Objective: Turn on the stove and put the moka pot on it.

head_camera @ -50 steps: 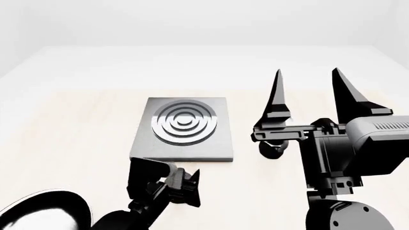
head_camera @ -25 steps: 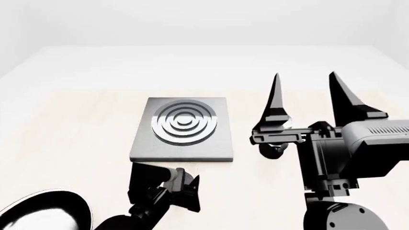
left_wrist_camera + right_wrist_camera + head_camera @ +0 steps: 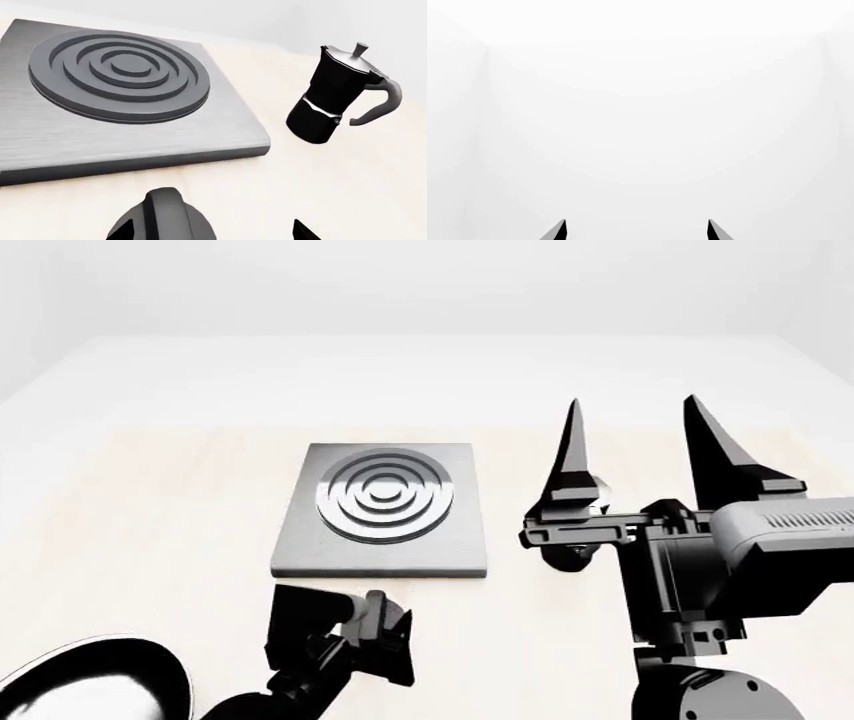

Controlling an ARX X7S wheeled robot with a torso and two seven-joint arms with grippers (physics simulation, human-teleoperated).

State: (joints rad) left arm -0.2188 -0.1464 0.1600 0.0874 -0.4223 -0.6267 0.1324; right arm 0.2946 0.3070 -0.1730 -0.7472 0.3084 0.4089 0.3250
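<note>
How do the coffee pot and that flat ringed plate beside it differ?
The moka pot is tall and narrow-waisted, while the stove is a low, flat square slab. The pot is glossy black with a curved side handle and a small lid knob; the stove is matte grey with raised concentric rings. The pot stands on the table beside the stove, not on it. Both rest on the same pale table.

The head camera looks forward and down from above over the pale table (image 3: pixel 160 500), taking in both arms and the stove (image 3: pixel 383 508) at mid-distance. The left wrist camera sits low and close, facing across the stove (image 3: pixel 120 95) toward the moka pot (image 3: pixel 333 95). The right wrist camera points upward at blank white wall; only its fingertips (image 3: pixel 560 231) show.
</note>
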